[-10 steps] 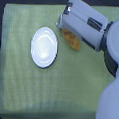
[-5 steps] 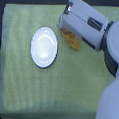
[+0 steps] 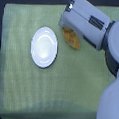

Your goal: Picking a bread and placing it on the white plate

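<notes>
The white plate (image 3: 44,46) lies bare on the green cloth, left of centre in the exterior view. To its right the golden-brown bread (image 3: 73,39) lies on the cloth, and only its lower-left part shows from under the arm. My gripper (image 3: 67,29) sits directly over the bread's upper end, inside the grey-white housing that comes in from the exterior view's right. The fingers are hidden by that housing, so I cannot tell whether they are open or shut, or whether they touch the bread.
A light green cloth (image 3: 24,88) covers the table. The arm's bulky grey body (image 3: 112,73) fills the exterior view's right side from top to bottom. A dark edge runs along the bottom of the cloth.
</notes>
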Tool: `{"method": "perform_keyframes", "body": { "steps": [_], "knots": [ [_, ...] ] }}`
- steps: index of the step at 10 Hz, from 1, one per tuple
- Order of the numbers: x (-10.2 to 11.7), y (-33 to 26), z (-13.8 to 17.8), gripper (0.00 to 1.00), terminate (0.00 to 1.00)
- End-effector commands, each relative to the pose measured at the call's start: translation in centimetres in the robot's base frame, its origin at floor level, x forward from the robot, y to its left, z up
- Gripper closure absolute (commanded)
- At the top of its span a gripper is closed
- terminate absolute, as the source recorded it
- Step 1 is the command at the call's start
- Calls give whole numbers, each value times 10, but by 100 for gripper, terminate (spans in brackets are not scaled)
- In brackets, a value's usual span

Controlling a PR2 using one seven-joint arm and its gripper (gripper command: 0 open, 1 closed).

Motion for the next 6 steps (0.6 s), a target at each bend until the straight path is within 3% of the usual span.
{"method": "perform_keyframes", "body": {
  "steps": [1,6],
  "knots": [
    [7,-13,5,100,0],
    [8,-18,10,100,0]
  ]
}}
